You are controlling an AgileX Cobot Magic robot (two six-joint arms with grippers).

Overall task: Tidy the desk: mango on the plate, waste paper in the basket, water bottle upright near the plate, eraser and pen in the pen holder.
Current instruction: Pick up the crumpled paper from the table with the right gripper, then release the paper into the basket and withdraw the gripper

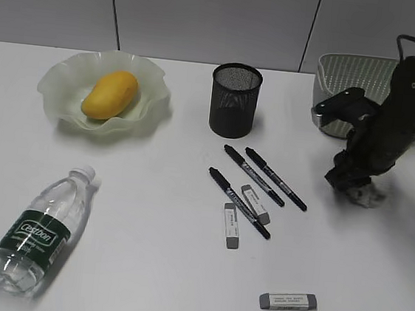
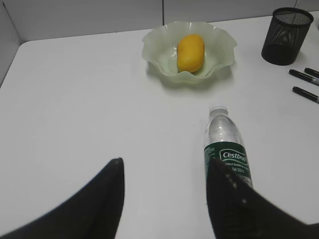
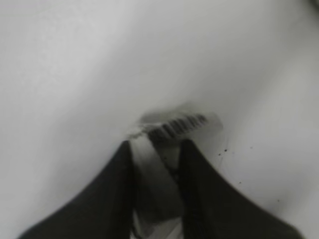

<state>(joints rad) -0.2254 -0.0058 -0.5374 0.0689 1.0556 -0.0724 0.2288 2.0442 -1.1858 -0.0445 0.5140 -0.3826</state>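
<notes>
Right pincer (image 1: pixel 354 187), exterior view: lowered onto the waste paper (image 1: pixel 367 194) on the white worktop (image 1: pixel 144 268), just in front of the basket (image 1: pixel 353 74); the paper step is judged in hand. The mango (image 1: pixel 110 94) lies on the plate (image 1: pixel 103 89); the water bottle (image 1: pixel 36 230) lies flat. Left wrist view: left pincer (image 2: pixel 164 199) spread apart, empty, beside the bottle. Right wrist view: jaws clamped on the barcoded wad; next, a lift toward the basket. Grey panelled wall behind.
</notes>
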